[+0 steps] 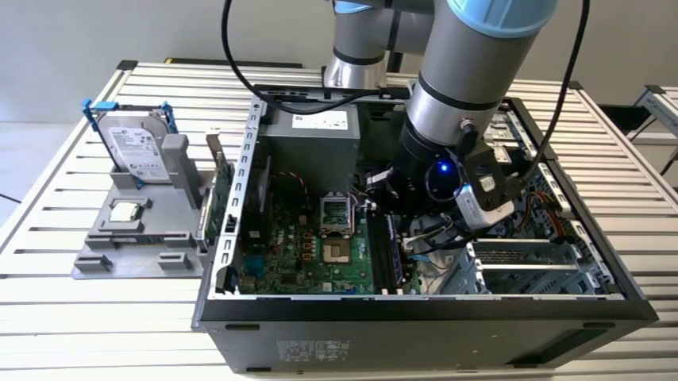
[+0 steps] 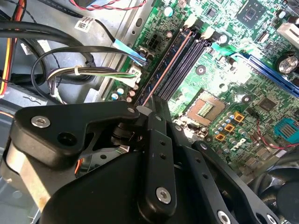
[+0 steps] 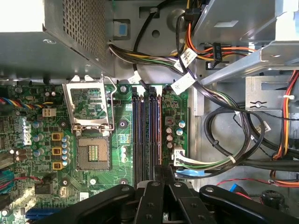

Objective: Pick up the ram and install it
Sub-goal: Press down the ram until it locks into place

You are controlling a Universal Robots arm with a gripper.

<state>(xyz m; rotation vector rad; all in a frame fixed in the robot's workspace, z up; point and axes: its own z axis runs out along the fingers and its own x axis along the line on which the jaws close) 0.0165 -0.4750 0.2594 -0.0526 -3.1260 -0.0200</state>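
The exterior view takes in the whole setting: a slatted table [image 1: 63, 302], an open case [image 1: 424, 317] lying on it, and the arm reaching down into the case. The gripper [image 1: 401, 232] sits low over the board [image 1: 307, 262], beside the socket [image 1: 333, 211].

On the exterior view's left a grey tray [image 1: 138, 258] stands just beside the case. It holds a drive [image 1: 138, 151] upright in a blue frame, a small square chip [image 1: 125, 212] lying flat, and a green card [image 1: 219, 198] standing on edge at the side nearest the case.

Both wrist views look inside the case. They show the black fingers [image 3: 152, 196] drawn together on the ram [image 3: 159, 135], which is seen edge-on as a thin line running away from the fingertips. The ram stands upright along the black slots [image 3: 142, 135], in line with the slot nearest the cables [image 3: 219, 107]. Whether it is pressed fully home cannot be told.

In the second wrist view the ram's thin edge [image 2: 166, 70] runs out from the claw along the same slot.

The case also holds a grey power supply [image 3: 70, 37] with a perforated wall, wire bundles and metal bays [image 1: 529, 266].
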